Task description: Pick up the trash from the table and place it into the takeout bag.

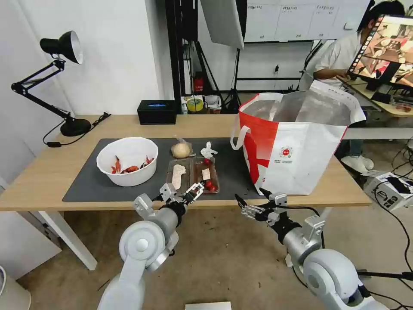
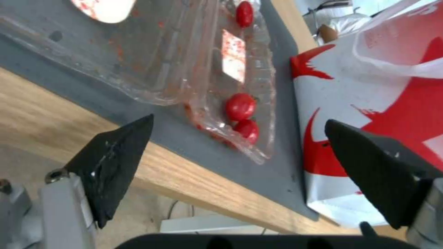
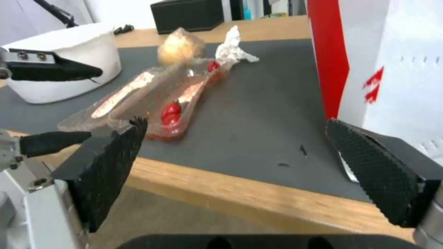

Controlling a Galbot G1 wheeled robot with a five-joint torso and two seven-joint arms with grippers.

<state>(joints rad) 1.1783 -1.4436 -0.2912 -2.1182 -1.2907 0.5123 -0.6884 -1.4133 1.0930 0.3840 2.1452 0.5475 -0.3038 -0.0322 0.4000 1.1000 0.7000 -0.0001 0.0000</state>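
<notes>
Left gripper [image 1: 186, 192] spread wide at clear crinkled hinged tray [image 1: 193, 174] — right gripper [image 1: 254, 201] likewise, near glossy tote [image 1: 301, 146].

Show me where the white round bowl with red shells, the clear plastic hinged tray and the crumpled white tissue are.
White round bowl with red shells [image 1: 129, 174]: head view, on its outer front wall.
Clear plastic hinged tray [image 1: 184, 178]: head view, on its left half.
Crumpled white tissue [image 3: 233, 50]: right wrist view, on its middle.

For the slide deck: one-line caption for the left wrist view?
Open left gripper poised at the table edge before the clear tray, takeout bag alongside.
</notes>
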